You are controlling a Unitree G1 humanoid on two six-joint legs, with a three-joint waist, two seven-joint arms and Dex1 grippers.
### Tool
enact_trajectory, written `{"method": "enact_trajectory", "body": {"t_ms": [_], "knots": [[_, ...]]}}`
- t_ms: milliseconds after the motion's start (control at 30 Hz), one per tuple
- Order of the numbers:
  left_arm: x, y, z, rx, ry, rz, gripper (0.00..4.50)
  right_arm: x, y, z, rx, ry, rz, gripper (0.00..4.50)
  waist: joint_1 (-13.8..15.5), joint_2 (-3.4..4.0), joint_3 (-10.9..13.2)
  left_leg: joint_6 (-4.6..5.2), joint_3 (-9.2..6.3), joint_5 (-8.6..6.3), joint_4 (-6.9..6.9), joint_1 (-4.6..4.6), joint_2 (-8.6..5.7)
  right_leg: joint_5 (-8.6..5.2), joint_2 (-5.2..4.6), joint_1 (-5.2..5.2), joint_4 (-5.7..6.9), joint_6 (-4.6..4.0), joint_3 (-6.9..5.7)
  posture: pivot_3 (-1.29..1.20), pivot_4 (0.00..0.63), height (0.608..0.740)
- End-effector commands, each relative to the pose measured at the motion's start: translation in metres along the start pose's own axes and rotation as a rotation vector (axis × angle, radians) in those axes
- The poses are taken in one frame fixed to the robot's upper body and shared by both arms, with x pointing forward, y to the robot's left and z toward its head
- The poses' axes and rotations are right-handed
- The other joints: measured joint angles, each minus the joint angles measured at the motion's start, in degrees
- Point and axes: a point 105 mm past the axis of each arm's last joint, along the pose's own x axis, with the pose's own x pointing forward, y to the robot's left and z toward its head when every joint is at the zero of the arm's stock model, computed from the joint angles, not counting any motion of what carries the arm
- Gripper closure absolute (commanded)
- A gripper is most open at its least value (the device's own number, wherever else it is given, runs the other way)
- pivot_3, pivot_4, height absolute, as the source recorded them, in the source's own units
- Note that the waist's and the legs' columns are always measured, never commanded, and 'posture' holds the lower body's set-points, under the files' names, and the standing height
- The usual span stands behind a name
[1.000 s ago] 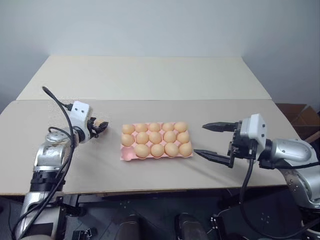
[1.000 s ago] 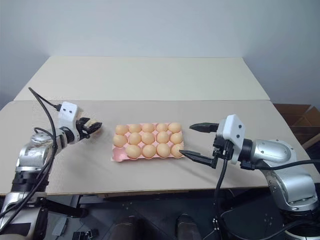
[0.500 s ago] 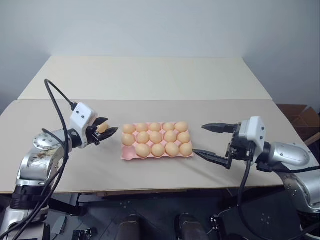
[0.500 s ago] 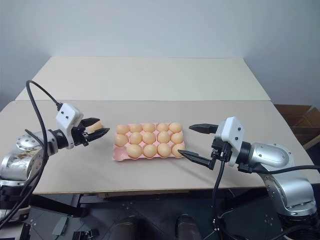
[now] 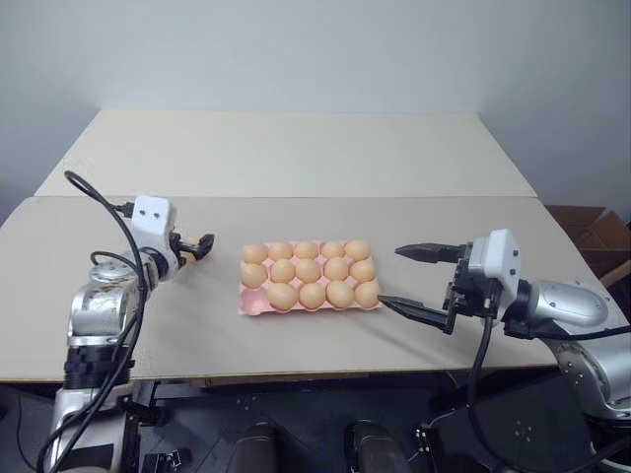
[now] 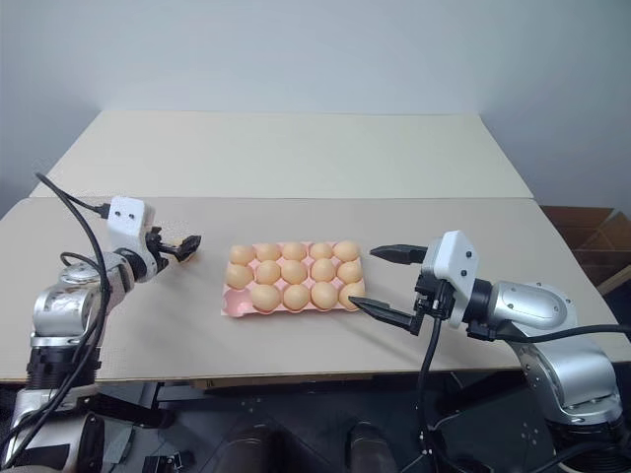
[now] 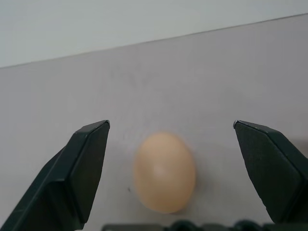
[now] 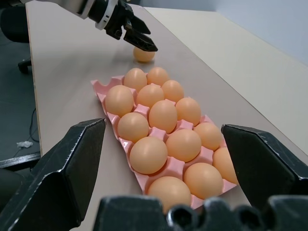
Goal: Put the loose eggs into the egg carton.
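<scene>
Pink egg carton [image 5: 258, 304]: lies on the tan table [image 5: 394, 227], lengthwise across it, roughly midway between the two arms; three rows of five cups, fourteen holding light orange-tan eggs [image 5: 308, 270], the near-left corner cup bare. Loose egg [image 7: 164, 172]: rests on the table surface to the left of the carton, apart from it, lying between the black fingers [image 7: 79, 175] of the left gripper [image 5: 196, 244] without either one touching it. Left gripper: released, jaws spread wide on both sides of the egg, nothing grasped. Right gripper [image 5: 418, 280]: hovers just beside the carton's right end, pointing towards it, jaws spread wide, empty. Second table [image 5: 296, 148]: paler cream colour, butted against the far edge of the first.
</scene>
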Motion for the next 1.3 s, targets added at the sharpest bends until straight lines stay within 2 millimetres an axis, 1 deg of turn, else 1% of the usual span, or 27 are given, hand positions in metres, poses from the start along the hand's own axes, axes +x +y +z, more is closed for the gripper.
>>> {"method": "enact_trajectory", "body": {"t_ms": [33,133,167,233,300,333,400,500,600,633,700,767,833,900,1000,1133,1233,1267,1300], "knots": [[0.012,0.002,-0.002,-0.011,0.043,0.015,0.01,0.0,0.002,0.009,-0.033,-0.02,0.004,0.0,0.0,0.0,0.0,0.0,0.0,0.0,0.0,0.02,0.0,0.0,0.0,0.01,0.01,0.0,0.0,0.0,0.15,0.74],[0.025,0.0,-0.009,-0.018,0.082,0.015,0.01,0.0,0.002,0.01,-0.032,-0.022,-0.004,0.0,0.1,-0.01,0.0,0.0,-0.01,0.0,0.03,0.02,-0.02,0.0,-0.01,0.03,0.02,0.0,-0.01,0.0,0.15,0.74],[0.028,-0.001,-0.009,-0.014,0.087,0.005,0.19,0.0,0.001,0.01,-0.032,-0.022,-0.007,0.0,0.1,-0.01,0.0,0.0,-0.01,0.0,0.03,0.0,-0.04,0.01,-0.01,0.02,0.01,0.0,-0.02,0.0,0.15,0.74],[0.032,-0.006,-0.008,-0.001,0.097,-0.014,0.65,-0.001,0.001,0.011,-0.031,-0.023,-0.016,0.0,0.1,-0.01,0.0,0.0,-0.01,0.0,0.03,-0.02,-0.04,0.01,-0.03,0.02,-0.02,0.01,-0.02,0.0,0.15,0.74],[0.034,-0.01,-0.003,0.002,0.084,-0.031,1.29,-0.002,0.001,0.013,-0.024,-0.029,-0.039,0.0,0.1,-0.02,0.0,0.0,-0.01,0.0,0.03,-0.05,-0.07,0.02,-0.05,0.01,-0.03,0.02,-0.01,0.0,0.15,0.74],[0.035,-0.011,-0.001,0.001,0.073,-0.032,1.72,-0.003,0.001,0.013,-0.022,-0.028,-0.048,0.0,0.1,-0.02,0.0,0.0,-0.01,0.0,0.03,-0.06,-0.07,0.02,-0.05,0.01,-0.03,0.03,-0.01,0.0,0.15,0.74],[0.033,-0.013,0.005,0.022,0.046,-0.044,2.3,-0.004,0.001,0.013,-0.018,-0.028,-0.058,0.0,0.1,-0.02,0.0,0.0,-0.01,0.0,0.03,-0.08,-0.07,0.03,-0.06,0.0,-0.04,0.05,-0.01,0.0,0.15,0.74],[0.023,-0.016,0.016,0.075,-0.001,-0.072,2.3,-0.006,0.002,0.013,-0.012,-0.025,-0.07,0.0,-0.1,-0.02,0.0,0.0,-0.01,0.0,0.03,-0.08,-0.06,0.03,-0.05,-0.02,-0.02,0.05,-0.01,0.0,0.15,0.74],[0.003,-0.027,0.032,0.174,-0.078,-0.173,2.3,-0.006,0.003,0.012,-0.01,-0.023,-0.082,0.0,-0.5,-0.01,0.0,0.0,0.0,0.0,0.02,-0.08,-0.02,0.03,-0.04,-0.06,-0.01,0.04,0.03,0.0,0.15,0.74],[-0.004,-0.033,0.036,0.2,-0.095,-0.224,2.3,-0.006,0.003,0.012,-0.01,-0.024,-0.083,0.0,-0.5,-0.02,0.0,0.0,0.0,0.0,0.01,-0.08,-0.01,0.03,-0.04,-0.06,-0.01,0.04,0.03,0.0,0.15,0.74],[-0.023,-0.055,0.043,0.255,-0.135,-0.398,2.3,-0.006,0.004,0.012,-0.009,-0.025,-0.085,0.0,-0.6,-0.01,0.0,-0.01,0.0,0.0,0.01,-0.08,0.0,0.03,-0.04,-0.07,0.0,0.04,0.03,0.0,0.15,0.74],[-0.044,-0.076,0.042,0.31,-0.147,-0.578,2.3,-0.004,0.004,0.012,-0.01,-0.028,-0.086,0.0,-0.5,-0.01,0.0,-0.01,0.02,0.0,0.01,-0.05,0.0,0.02,-0.06,-0.05,-0.01,0.03,0.04,0.0,0.15,0.74],[-0.06,-0.088,0.035,0.368,-0.17,-0.7,2.3,-0.002,0.005,0.012,-0.01,-0.031,-0.087,0.0,-0.5,0.01,0.0,-0.01,0.04,-0.01,0.02,-0.04,0.0,0.02,-0.06,-0.04,-0.01,0.02,0.06,0.0,0.15,0.74],[-0.066,-0.089,0.023,0.399,-0.136,-0.747,2.3,-0.002,0.005,0.012,-0.01,-0.035,-0.089,0.0,-0.5,0.01,0.0,0.0,0.06,-0.01,0.02,-0.01,0.01,0.01,-0.05,-0.04,-0.01,0.01,0.07,0.0,0.15,0.74],[-0.069,-0.09,0.008,0.42,-0.081,-0.789,2.3,-0.002,0.007,0.011,-0.008,-0.035,-0.092,0.0,-0.4,0.01,0.0,0.0,0.05,0.0,0.02,0.0,0.02,0.0,-0.01,-0.04,0.0,0.0,0.06,0.0,0.15,0.74],[-0.066,-0.096,-0.003,0.424,-0.055,-0.81,2.3,-0.002,0.008,0.011,-0.005,-0.037,-0.098,0.0,-0.1,0.01,0.0,0.0,0.05,-0.01,0.02,-0.03,0.02,-0.01,-0.03,-0.05,-0.03,0.01,0.06,0.0,0.15,0.74],[-0.063,-0.102,-0.006,0.41,-0.063,-0.823,2.3,-0.002,0.008,0.01,-0.005,-0.035,-0.101,0.0,0.0,0.01,0.0,0.01,0.06,-0.01,0.03,-0.04,0.01,-0.01,-0.03,-0.04,-0.04,0.01,0.06,0.0,0.15,0.74],[-0.063,-0.105,-0.007,0.408,-0.068,-0.83,1.82,-0.002,0.008,0.01,-0.004,-0.033,-0.102,0.0,0.0,0.01,0.0,0.01,0.06,-0.01,0.03,-0.03,0.01,-0.01,-0.03,-0.04,-0.04,0.01,0.06,0.0,0.15,0.74],[-0.063,-0.107,-0.008,0.399,-0.061,-0.844,1.68,-0.003,0.008,0.01,-0.005,-0.032,-0.103,0.0,0.0,0.01,0.0,0.01,0.06,-0.01,0.03,-0.04,0.01,-0.01,-0.03,-0.05,-0.04,0.01,0.06,0.0,0.15,0.74]]}}
